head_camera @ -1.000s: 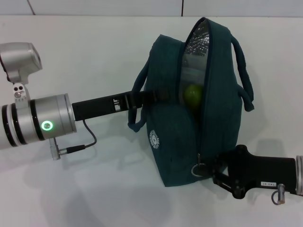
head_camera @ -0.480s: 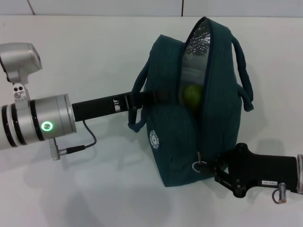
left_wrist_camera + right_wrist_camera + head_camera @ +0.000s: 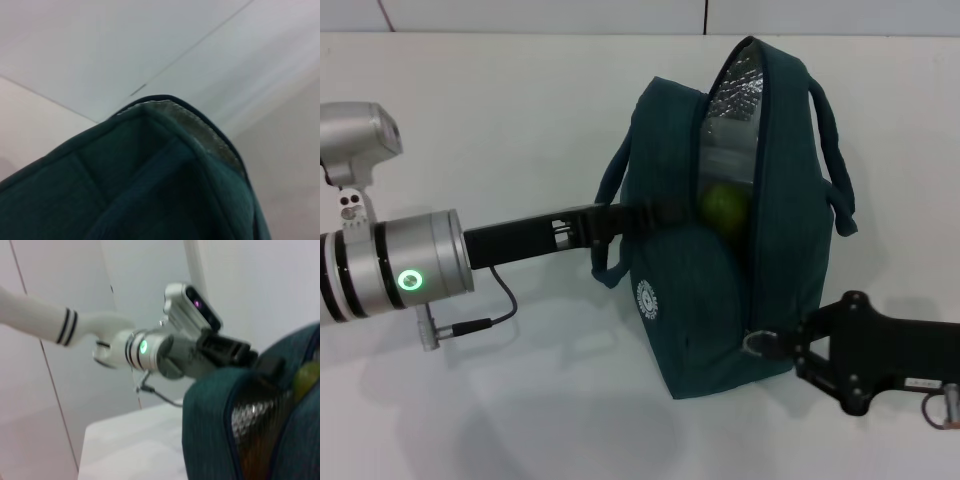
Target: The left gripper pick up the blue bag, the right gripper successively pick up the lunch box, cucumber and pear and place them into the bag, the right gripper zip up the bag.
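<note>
- Head view: one blue bag point(image 3: 730, 250) stands upright on the white table point(image 3: 500, 120), right of centre, its mouth open along the top with silver lining showing.
- Head view: one left gripper point(image 3: 655, 212) reaches in from 9 o'clock and is opening at the bag's left-hand edge beside its near loop handle point(image 3: 605, 225); the bag lies at 3 o'clock of this claw.
- Head view: one right gripper point(image 3: 782, 345) comes in from 4 o'clock, its tips at the one metal ring zipper pull point(image 3: 757, 343) low on the bag's front seam; the bag sits at 10 o'clock of it. The fingers are closed on the ring.
- Head view: one round yellow-green fruit, the pear point(image 3: 724, 208), shows inside the opening. Two loop handles counted; one round white logo point(image 3: 647, 298).
- Left wrist view: one item only, the bag's teal fabric point(image 3: 125, 190) with a strip of silver lining at its rim, filling the lower half.
- Right wrist view: the bag point(image 3: 220, 405) close by, the pear point(image 3: 307, 377) at its opening, and the left gripper's arm point(image 3: 150, 347) beyond.
</note>
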Motion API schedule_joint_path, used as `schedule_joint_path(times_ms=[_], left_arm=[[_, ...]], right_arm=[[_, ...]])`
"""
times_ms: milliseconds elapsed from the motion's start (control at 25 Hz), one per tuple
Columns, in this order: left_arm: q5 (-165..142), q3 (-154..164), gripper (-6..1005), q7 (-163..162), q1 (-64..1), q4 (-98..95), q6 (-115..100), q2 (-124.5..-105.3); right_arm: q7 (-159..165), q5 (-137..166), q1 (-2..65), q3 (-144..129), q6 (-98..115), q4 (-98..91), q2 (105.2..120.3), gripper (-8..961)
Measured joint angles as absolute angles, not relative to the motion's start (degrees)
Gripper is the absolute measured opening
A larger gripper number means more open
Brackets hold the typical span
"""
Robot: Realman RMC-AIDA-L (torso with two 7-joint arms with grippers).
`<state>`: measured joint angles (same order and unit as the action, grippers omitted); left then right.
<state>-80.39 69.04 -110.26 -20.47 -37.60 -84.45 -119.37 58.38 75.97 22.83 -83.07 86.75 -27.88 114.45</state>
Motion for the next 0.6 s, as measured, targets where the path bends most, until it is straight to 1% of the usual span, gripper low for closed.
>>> schedule_joint_path(times_ms=[80,320,560,600], left_arm=[[-80.11,68.94,350,-108.55,-20.47,-37.62,-86.12,-119.37],[-80.14,67.92,372,-106.49,-20.73,-37.62,-87.86,-119.31],[-80.09,65.51,395,-103.68,-20.63,-37.72,-88.68,-119.26],[-80.09,64.73,433,-103.08,-20.53,-37.71,-89.03,-119.29]], right_arm=[[57.67,76.02,22.29,-81.28,88.24,-27.99,114.30,8],[57.53,76.02,22.17,-78.31,89.36,-28.17,114.20,9],[57.19,76.01,22.56,-78.29,88.98,-28.91,114.62,11],[56.79,75.87,22.68,-78.28,89.05,-29.01,114.70,11]])
